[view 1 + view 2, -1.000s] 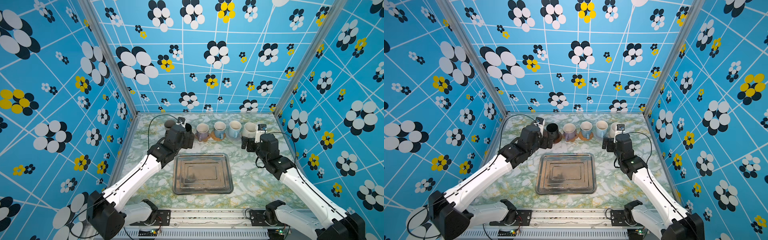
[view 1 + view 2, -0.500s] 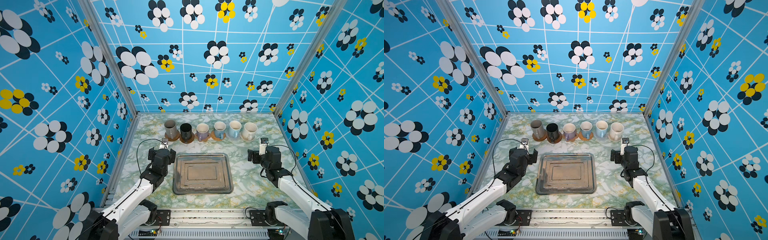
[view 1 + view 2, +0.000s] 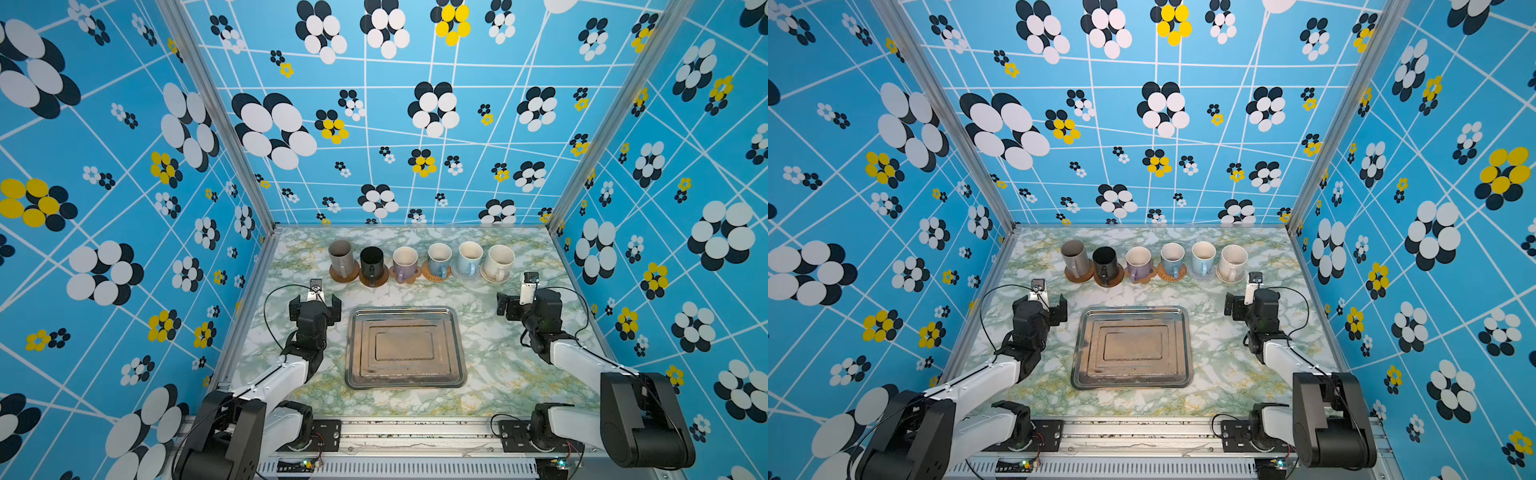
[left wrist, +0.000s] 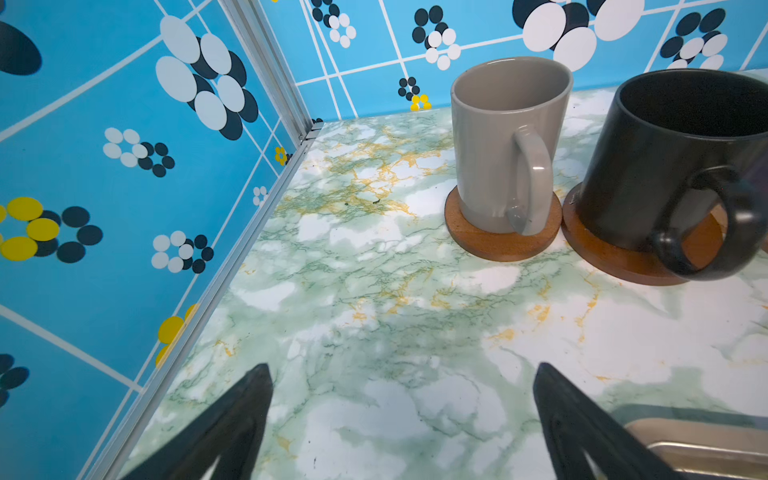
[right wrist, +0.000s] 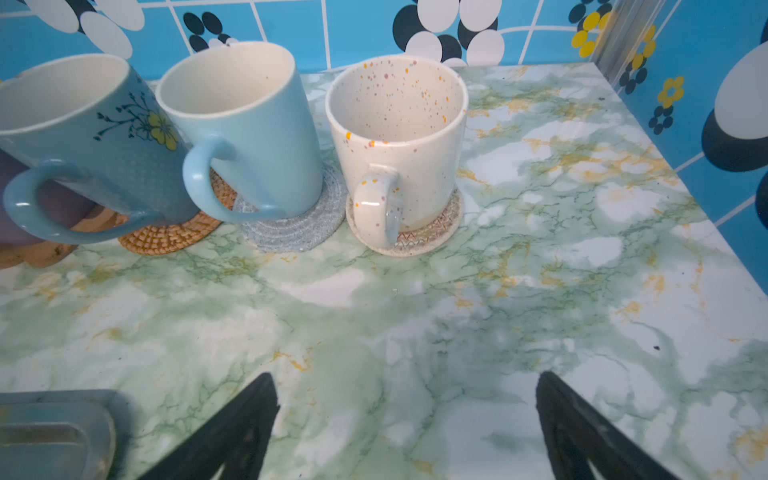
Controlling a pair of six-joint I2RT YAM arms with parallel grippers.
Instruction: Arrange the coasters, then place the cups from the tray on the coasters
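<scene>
Six cups stand in a row at the back, each on a coaster: grey cup [image 3: 340, 255] and black mug [image 3: 371, 262] on brown discs [image 4: 498, 245], lavender mug [image 3: 404, 262] on the paw shape [image 3: 405, 277], a blue mug [image 3: 438, 257] on the rattan coaster [image 5: 174, 237], a light blue mug [image 5: 249, 133] and the cream mug [image 5: 399, 137] on pale coasters [image 5: 419, 241]. The metal tray [image 3: 405, 347] lies empty mid-table. My left gripper [image 3: 315, 302] [image 4: 401, 370] hovers open left of the tray. My right gripper [image 3: 521, 307] [image 5: 404, 376] hovers open to its right.
Blue flowered walls close in the marble table [image 3: 490, 361] on the left, back and right. The left wall's metal rail [image 4: 232, 266] runs close to my left gripper. A mounting rail [image 3: 415, 432] with both arm bases lines the front edge.
Both arms have drawn back from the row of cups toward the front and now sit on either side of the tray. The cups have stayed put.
</scene>
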